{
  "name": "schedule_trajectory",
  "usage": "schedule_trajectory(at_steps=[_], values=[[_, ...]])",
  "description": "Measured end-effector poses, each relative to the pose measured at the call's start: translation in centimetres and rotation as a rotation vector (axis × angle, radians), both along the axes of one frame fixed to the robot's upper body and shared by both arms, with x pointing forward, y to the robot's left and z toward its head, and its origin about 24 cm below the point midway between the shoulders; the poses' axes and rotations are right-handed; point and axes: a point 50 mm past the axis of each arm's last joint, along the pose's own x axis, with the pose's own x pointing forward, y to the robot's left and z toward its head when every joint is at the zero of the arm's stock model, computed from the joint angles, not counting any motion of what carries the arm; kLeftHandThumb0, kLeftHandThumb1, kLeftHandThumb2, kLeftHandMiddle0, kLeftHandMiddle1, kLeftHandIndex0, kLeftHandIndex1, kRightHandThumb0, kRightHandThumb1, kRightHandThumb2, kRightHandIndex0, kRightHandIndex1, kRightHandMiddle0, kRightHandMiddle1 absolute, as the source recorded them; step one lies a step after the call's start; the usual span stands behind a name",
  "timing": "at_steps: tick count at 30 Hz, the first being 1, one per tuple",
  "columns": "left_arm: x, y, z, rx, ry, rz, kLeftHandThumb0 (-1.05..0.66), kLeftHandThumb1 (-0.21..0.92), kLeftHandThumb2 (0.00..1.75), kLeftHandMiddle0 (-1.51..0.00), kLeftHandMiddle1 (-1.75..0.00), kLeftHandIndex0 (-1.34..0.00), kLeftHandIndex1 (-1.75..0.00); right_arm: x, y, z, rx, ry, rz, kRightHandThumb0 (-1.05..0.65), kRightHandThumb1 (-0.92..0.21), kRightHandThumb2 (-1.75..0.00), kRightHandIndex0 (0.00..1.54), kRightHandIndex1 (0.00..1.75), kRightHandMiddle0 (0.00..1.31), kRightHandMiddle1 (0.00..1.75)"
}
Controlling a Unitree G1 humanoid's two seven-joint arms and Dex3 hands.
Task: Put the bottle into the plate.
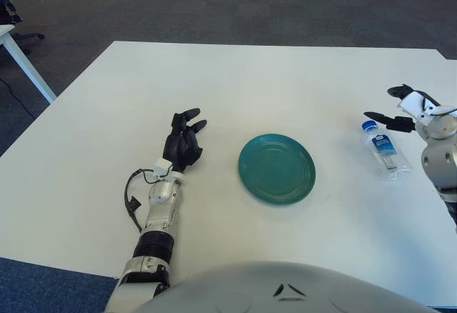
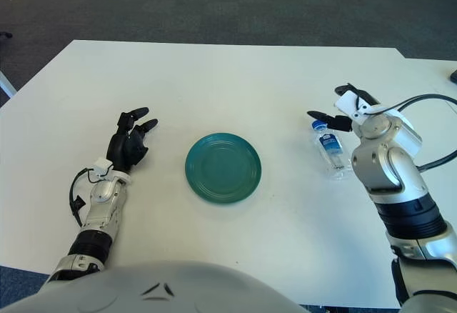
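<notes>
A: Where's the bottle (image 2: 329, 148)?

B: Lying on the counter (image 2: 235, 77) at the right of the frame, well apart from the empty green plate (image 2: 223, 168) at centre.

A: Grasped?

B: Not yet. The right hand (image 2: 343, 109) hovers just above its cap, fingers spread, holding nothing. The left hand (image 2: 128, 143) shows left of the plate, relaxed. Everything's left to do.

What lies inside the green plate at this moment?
Nothing; the plate shows bare ridged green. The bottle lies on the table by the right hand.
</notes>
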Motion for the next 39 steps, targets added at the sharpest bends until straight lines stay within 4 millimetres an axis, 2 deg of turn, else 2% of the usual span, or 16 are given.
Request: schedule_trajectory(at_steps=[7, 14, 19, 30, 35, 39], values=[[0.6, -0.3, 0.0, -0.003, 0.0, -0.014, -0.57, 0.92, 0.9, -0.31, -0.54, 0.0, -1.07, 0.3, 0.2, -1.1, 0.032, -0.046, -0.087, -1.05, -0.92, -0.3, 0.17, 0.0, 0.0, 0.16], [0.9, -0.5, -0.1, -0.005, 0.0, -0.018, -0.57, 0.92, 0.9, -0.31, -0.53, 0.0, -1.07, 0.5, -1.0, -2.2, 0.005, -0.077, -0.181, -1.05, -0.92, -0.35, 0.18, 0.01, 0.0, 0.15], [1.0, -0.5, -0.1, -0.006, 0.001, -0.018, -0.57, 0.92, 0.9, -0.32, -0.53, 0.0, -1.06, 0.6, -2.0, -2.4, -0.029, -0.102, -0.222, -1.05, -0.92, -0.41, 0.18, 0.01, 0.0, 0.14], [1.1, -0.5, -0.1, -0.007, 0.001, -0.018, -0.56, 0.92, 0.9, -0.32, -0.52, 0.0, -1.06, 0.8, -2.9, -2.4, -0.091, -0.111, -0.222, -1.05, -0.92, -0.57, 0.15, 0.0, 0.0, 0.12], [1.1, -0.5, -0.1, -0.008, 0.0, -0.018, -0.56, 0.92, 0.9, -0.32, -0.51, 0.0, -1.06, 0.3, -4.1, -2.0, -0.09, -0.139, -0.296, -1.05, -0.92, -0.63, 0.15, 0.01, 0.0, 0.16], [1.1, -0.5, -0.1, -0.007, 0.001, -0.017, -0.56, 0.92, 0.9, -0.32, -0.51, 0.0, -1.06, -0.2, -5.4, -2.5, -0.094, -0.159, -0.393, -1.05, -0.92, -0.66, 0.11, 0.0, 0.0, 0.17]])
